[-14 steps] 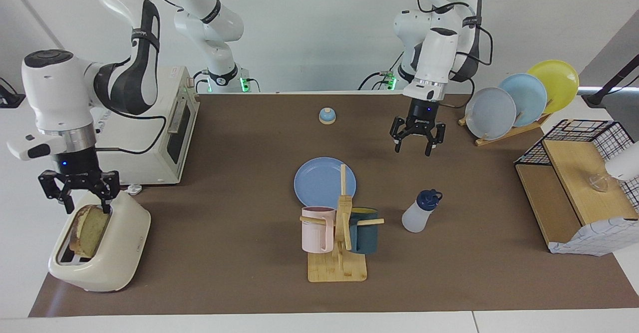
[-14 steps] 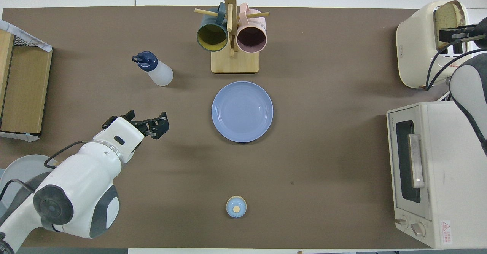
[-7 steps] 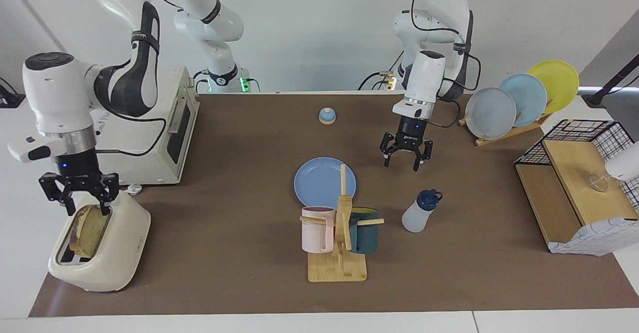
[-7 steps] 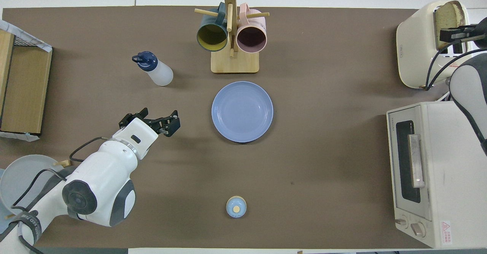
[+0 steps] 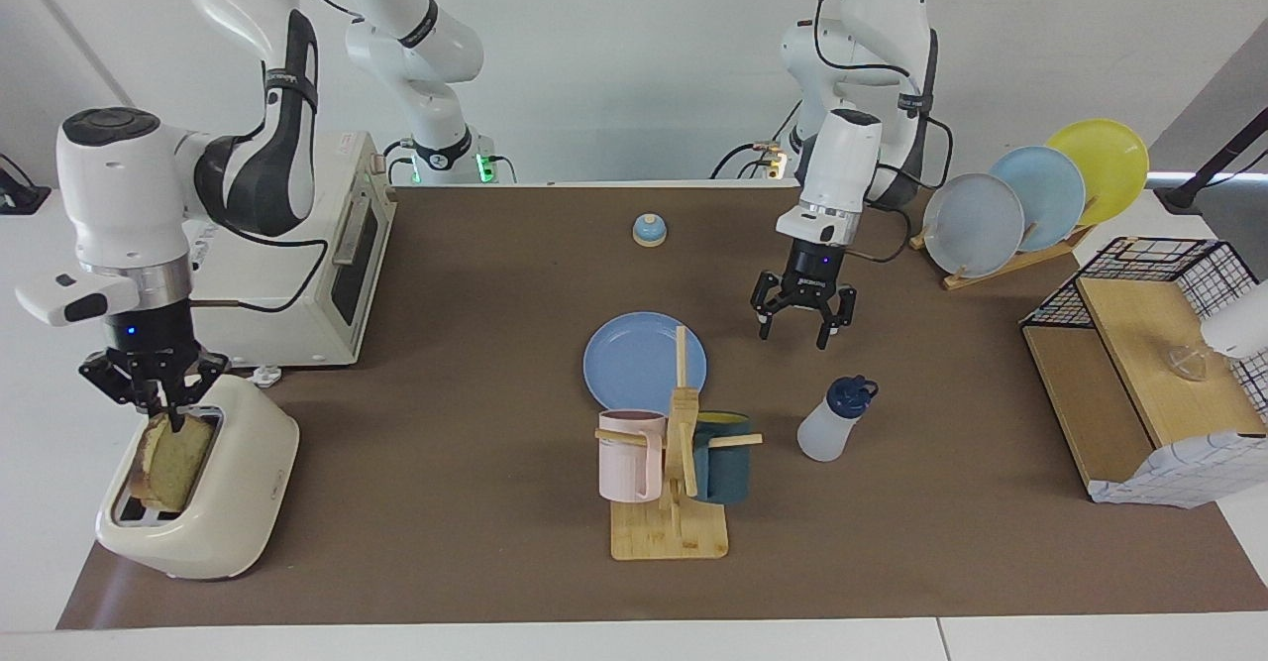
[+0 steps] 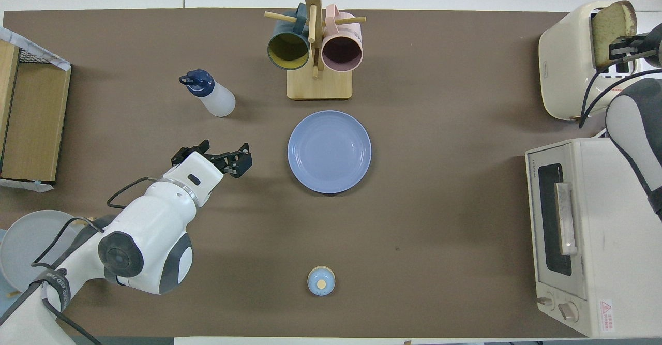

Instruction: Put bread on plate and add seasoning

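In the facing view we see the right gripper (image 5: 158, 413) closed on the top edge of the bread (image 5: 170, 458), which stands upright in a slot of the toaster (image 5: 233, 502) at the right arm's end of the table. The left gripper (image 5: 793, 329) hangs in the air with its jaws open, over the bare table between the plate (image 5: 634, 359) and the bottle (image 5: 830, 421). The plate lies flat in the middle of the table, touching nothing, just beside the mug rack (image 5: 674, 502) and nearer to the robots than it

In the overhead view we see the bread (image 6: 610, 27) rising out of the toaster (image 6: 566, 65), with the right gripper (image 6: 620, 53) pinching its edge. The left gripper (image 6: 227, 159) is beside the plate (image 6: 329, 151), toward the left arm's end, holding nothing. The bottle (image 6: 213, 95) stands upright, farther from the robots than this gripper
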